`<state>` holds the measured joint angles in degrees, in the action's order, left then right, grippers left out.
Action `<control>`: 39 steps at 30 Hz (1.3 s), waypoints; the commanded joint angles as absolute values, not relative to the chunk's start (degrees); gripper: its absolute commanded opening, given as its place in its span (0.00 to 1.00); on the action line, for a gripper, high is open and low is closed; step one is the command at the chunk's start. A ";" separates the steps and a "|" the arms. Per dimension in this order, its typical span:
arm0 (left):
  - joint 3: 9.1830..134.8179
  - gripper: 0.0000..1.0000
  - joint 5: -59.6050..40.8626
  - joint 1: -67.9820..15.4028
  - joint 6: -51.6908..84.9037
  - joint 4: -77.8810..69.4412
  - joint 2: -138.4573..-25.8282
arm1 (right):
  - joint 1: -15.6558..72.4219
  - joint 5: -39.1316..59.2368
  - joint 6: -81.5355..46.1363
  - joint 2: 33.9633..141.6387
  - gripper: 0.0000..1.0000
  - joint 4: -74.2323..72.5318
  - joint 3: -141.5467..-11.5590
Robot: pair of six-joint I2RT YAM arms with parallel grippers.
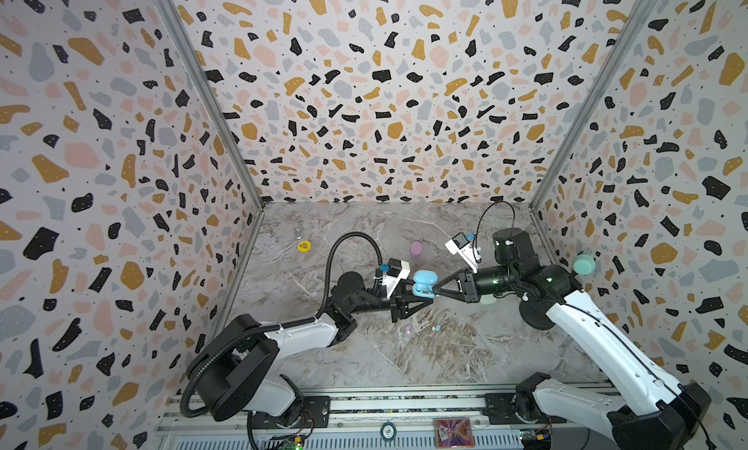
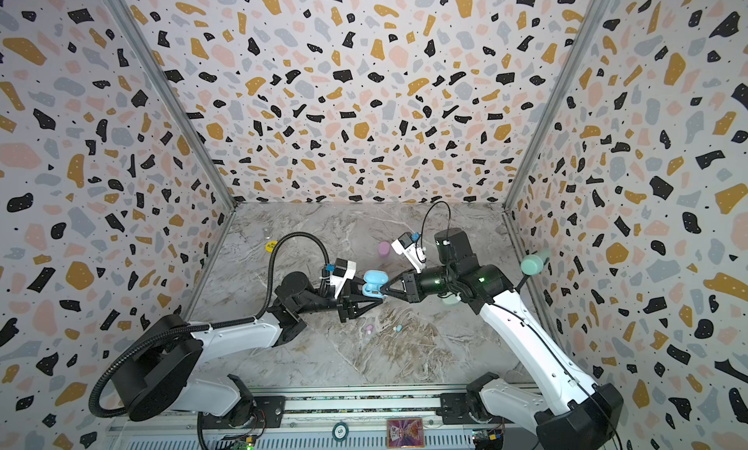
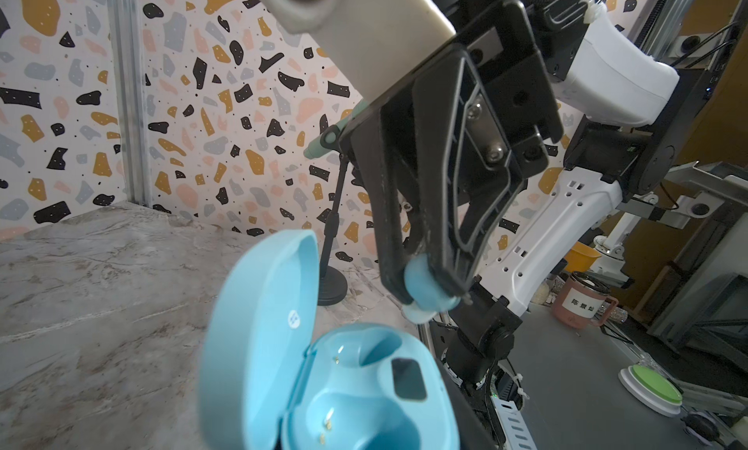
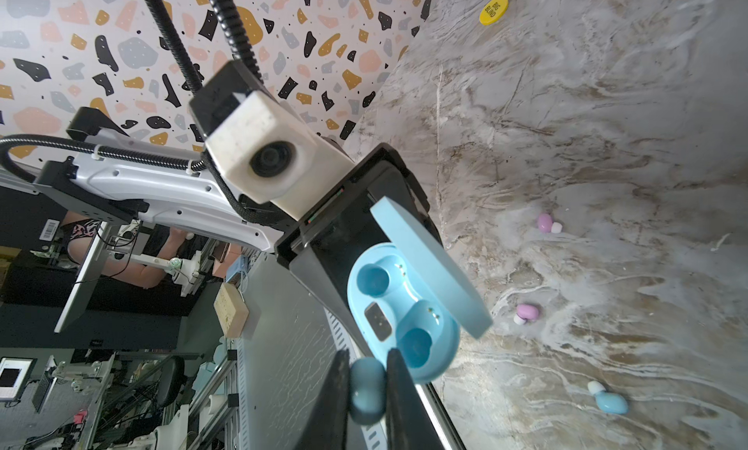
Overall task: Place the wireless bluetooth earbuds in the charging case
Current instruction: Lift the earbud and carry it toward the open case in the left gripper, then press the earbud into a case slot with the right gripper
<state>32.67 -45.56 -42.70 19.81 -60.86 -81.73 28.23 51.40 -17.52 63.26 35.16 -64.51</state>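
"Where's the case?"

"Middle of both top views. The left gripper (image 1: 419,298) is clamped on the blue charging case (image 3: 356,387), whose lid is swung open."

"And the right gripper (image 1: 440,292)?"

"Pinched narrow on a blue earbud (image 4: 367,389), just beside the case's rim."

"Any others?"

"Lower centre, on the marble table (image 1: 364,367): a pink earbud (image 4: 544,222), another pink one (image 4: 527,312) and a loose blue one (image 4: 611,401)."

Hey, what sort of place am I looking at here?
Probably a robotics lab test booth: patterned panels wall in a marble tabletop, two robot arms sit on a metal rail, and a wrist view shows a monitor beyond.
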 commanded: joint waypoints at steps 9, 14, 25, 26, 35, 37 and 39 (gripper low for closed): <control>34.54 0.26 -46.79 -44.00 16.79 -61.28 -80.44 | 29.61 51.61 -17.31 63.92 0.17 34.10 -66.36; 34.61 0.26 -46.85 -43.95 16.63 -61.11 -80.07 | 30.82 50.32 -17.42 64.44 0.17 34.01 -65.75; 34.18 0.26 -46.93 -44.10 16.64 -61.29 -79.21 | 30.95 47.26 -16.52 64.91 0.19 36.85 -65.51; 34.11 0.26 -46.93 -44.11 16.61 -61.26 -79.10 | 30.98 47.25 -16.55 64.89 0.20 36.75 -65.56; 33.99 0.25 -46.93 -44.09 16.63 -61.22 -78.67 | 31.02 46.80 -16.53 65.34 0.27 37.58 -66.31; 33.93 0.25 -46.91 -44.06 16.71 -61.24 -78.83 | 31.03 46.38 -16.54 65.40 0.32 37.77 -66.78; 33.93 0.25 -46.93 -44.07 16.71 -61.17 -78.86 | 31.03 46.06 -16.62 65.51 0.36 38.05 -67.41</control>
<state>32.67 -46.02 -43.75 17.56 -57.08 -80.16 30.87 47.53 -17.41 65.32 36.07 -65.04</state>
